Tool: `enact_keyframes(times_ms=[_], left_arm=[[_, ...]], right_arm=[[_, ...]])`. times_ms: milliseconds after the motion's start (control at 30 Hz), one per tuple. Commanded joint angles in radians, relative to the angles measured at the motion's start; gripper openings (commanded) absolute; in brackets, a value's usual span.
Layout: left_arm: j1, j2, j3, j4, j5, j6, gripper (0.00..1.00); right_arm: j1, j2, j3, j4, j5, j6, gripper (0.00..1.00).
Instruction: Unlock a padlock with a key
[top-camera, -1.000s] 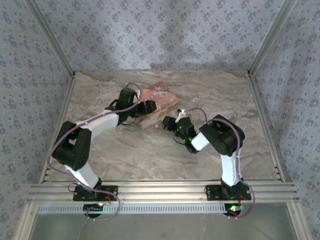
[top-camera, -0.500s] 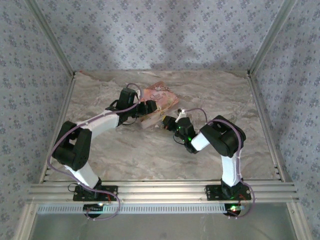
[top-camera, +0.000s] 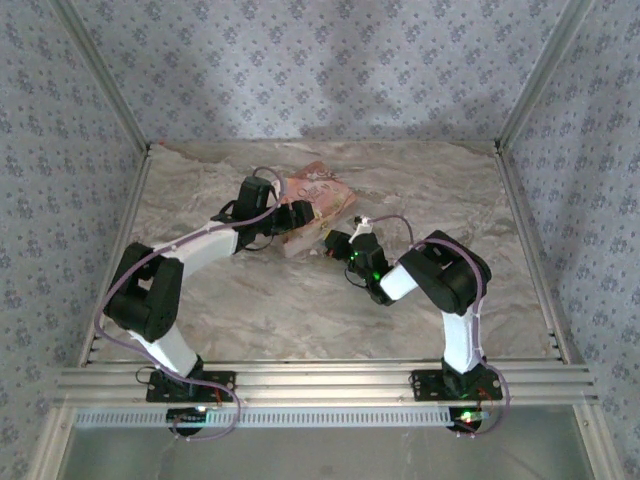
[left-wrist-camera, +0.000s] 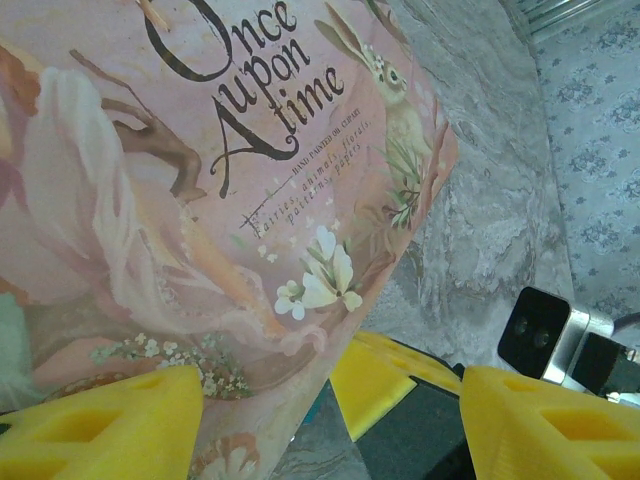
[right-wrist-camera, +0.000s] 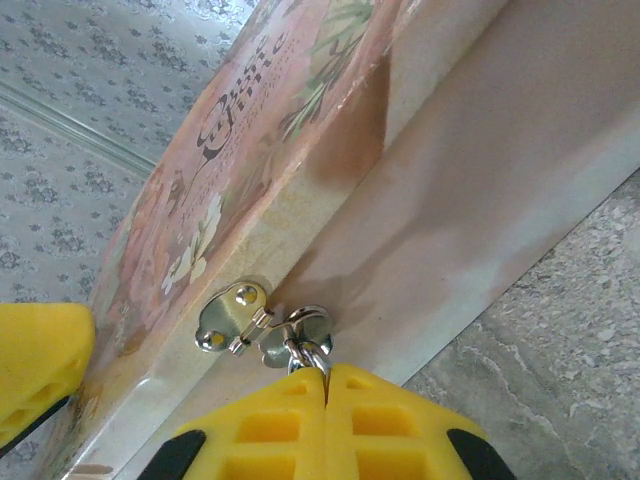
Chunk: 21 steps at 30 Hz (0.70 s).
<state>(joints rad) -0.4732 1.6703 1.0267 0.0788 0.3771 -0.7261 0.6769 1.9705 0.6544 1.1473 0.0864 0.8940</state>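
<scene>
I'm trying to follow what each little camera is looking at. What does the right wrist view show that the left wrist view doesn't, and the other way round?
Right wrist alone: a silver clasp on the pale side of the pink box, and a small metal loop beside it, pinched in the shut right fingers. Left wrist alone: the box's lid seen flat on, its title Once upon a time easy to read, with a rabbit, above the wide-apart left fingers. Both: the pink box, the marbled table and the patterned wall.

White-and-black arms (top-camera: 195, 247) — lilac cables (top-camera: 390, 218), yellow gripper fingers (right-wrist-camera: 390, 425)
</scene>
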Motion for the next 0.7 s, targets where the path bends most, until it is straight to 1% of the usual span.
enact_keyframes(times_ms=[0, 667], left_arm=[[-0.015, 0.003, -0.028, -0.100, 0.034, -0.011, 0.69], [-0.017, 0.005, -0.044, -0.097, 0.032, -0.025, 0.69]], right_arm=[[0.015, -0.011, 0.027, 0.011, 0.021, -0.008, 0.00], [-0.009, -0.005, 0.007, 0.066, 0.056, 0.036, 0.00]])
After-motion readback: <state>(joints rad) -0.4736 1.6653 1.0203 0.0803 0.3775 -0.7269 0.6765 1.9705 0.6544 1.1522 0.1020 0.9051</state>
